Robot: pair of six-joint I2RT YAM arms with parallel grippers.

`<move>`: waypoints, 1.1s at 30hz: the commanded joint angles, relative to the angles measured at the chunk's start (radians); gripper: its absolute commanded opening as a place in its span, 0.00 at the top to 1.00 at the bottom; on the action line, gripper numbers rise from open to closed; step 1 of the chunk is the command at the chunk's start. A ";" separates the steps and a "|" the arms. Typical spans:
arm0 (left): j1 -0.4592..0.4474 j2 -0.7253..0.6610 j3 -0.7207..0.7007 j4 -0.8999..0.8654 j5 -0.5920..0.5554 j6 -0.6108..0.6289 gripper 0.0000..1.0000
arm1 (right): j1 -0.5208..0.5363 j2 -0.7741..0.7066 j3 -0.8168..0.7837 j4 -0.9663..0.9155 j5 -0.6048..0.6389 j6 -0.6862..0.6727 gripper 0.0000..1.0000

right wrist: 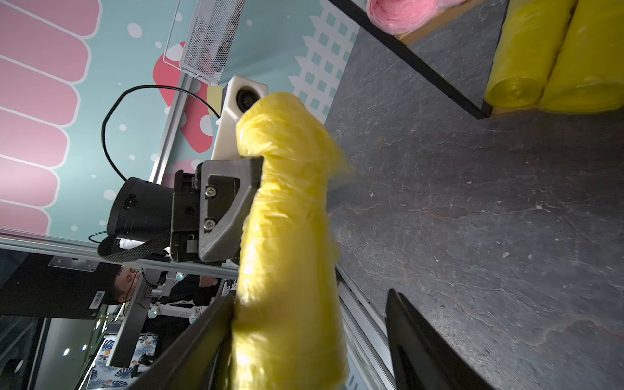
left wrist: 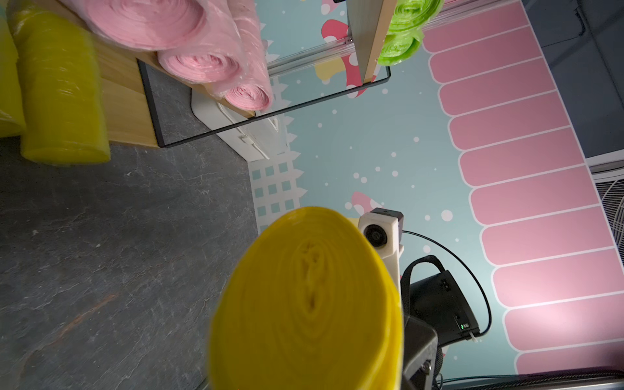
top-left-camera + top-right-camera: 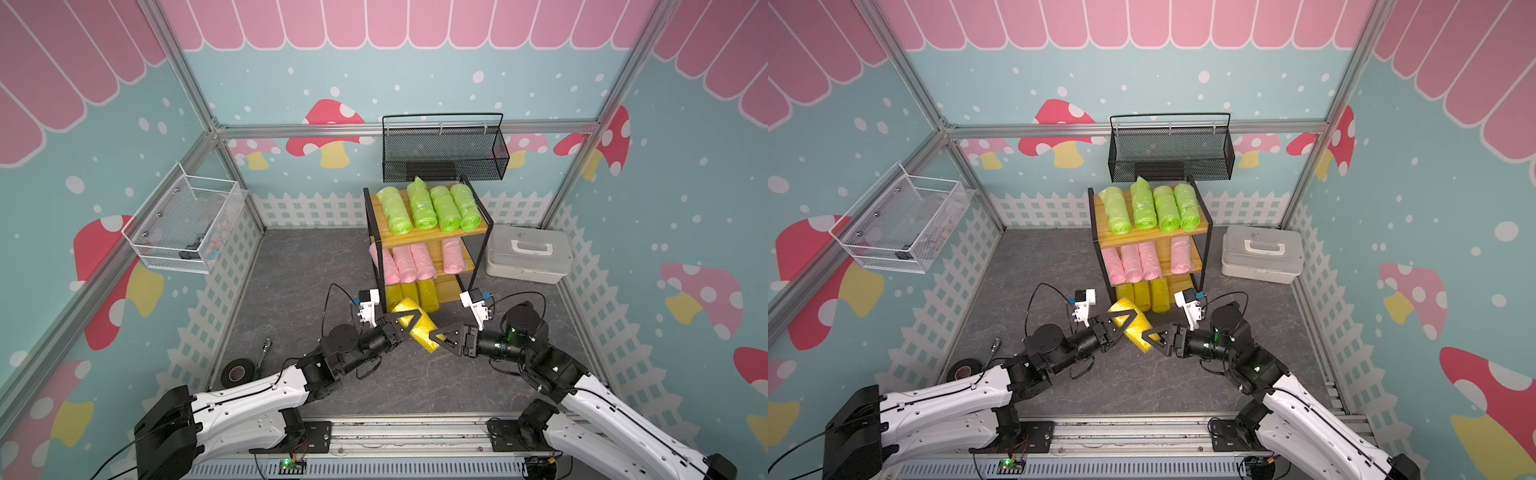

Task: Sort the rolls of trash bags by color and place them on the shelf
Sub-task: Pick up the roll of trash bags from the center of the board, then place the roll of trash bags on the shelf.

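Gripping the fourth yellow roll [image 3: 423, 327] with the left hand [image 3: 409, 321], clenched across the body toward the end nearer the shelf [image 3: 436, 240]. Seemingly lifted off the table [image 3: 311, 270], slung between both hands. Straddling the other end with the right hand [image 3: 435, 337], released, touching the film with one finger [image 1: 202, 344] only. Judging by the dents under the left grip: soft, light, crinkly, probably slippery wrap. Better to pinch across the mid-body than the loose film at the ends; expect sag from an end grip. Belongs on the bottom tier, straight ahead of the left hand, beside the three yellow rolls [image 3: 428, 296]. Aim for the bare board on the side nearer the right hand, against the black upright. Watch the pink rolls [image 3: 419, 259] overhanging just above: go in low and flat. Working over a flat grey stone-look table, hard and even.
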 commanded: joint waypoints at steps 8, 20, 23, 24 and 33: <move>-0.001 -0.010 0.004 0.075 0.001 -0.015 1.00 | 0.067 0.046 -0.039 0.122 0.028 0.045 0.42; 0.003 -0.027 0.032 -0.076 -0.007 0.022 0.42 | 0.096 0.101 -0.090 0.213 0.087 0.090 1.00; 0.006 -0.104 0.104 -0.406 -0.078 0.111 0.01 | 0.096 0.056 -0.116 0.178 0.164 0.087 1.00; 0.005 -0.131 0.133 -0.517 -0.110 0.147 0.01 | 0.096 0.040 -0.125 0.168 0.190 0.085 1.00; 0.008 -0.421 0.193 -1.036 -0.356 0.319 0.02 | 0.023 0.011 -0.231 0.205 0.293 0.138 1.00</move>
